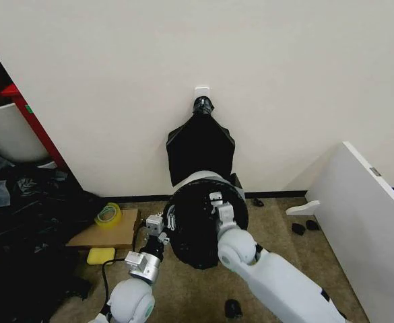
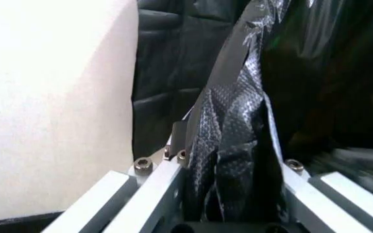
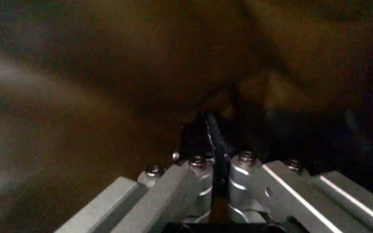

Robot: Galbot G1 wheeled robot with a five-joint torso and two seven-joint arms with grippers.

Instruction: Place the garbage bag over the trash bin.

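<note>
Now the garbage bag (image 1: 207,219) drapes over the trash bin (image 1: 198,177), centre floor by the far wall. Left gripper (image 1: 164,232) is clamped on its left edge, film bunched between the fingers (image 2: 163,177); right gripper (image 1: 218,202) is shut near the bin's middle.

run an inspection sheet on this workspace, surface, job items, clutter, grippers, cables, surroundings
Surface: tan floor, by a white wall.
Job's things: garbage bag covers most of the bin; white rim shows at the back.
Clutter: tape roll on cardboard, yellow sponge, black plastic heap, small dark bits.
Grippers: left gripper shut on bag plastic; right gripper shut on bag, inside the bin's mouth.
Cables: black cable by the left arm.
Surroundings: a bunched bag hangs on the wall; white panel to the right.
</note>
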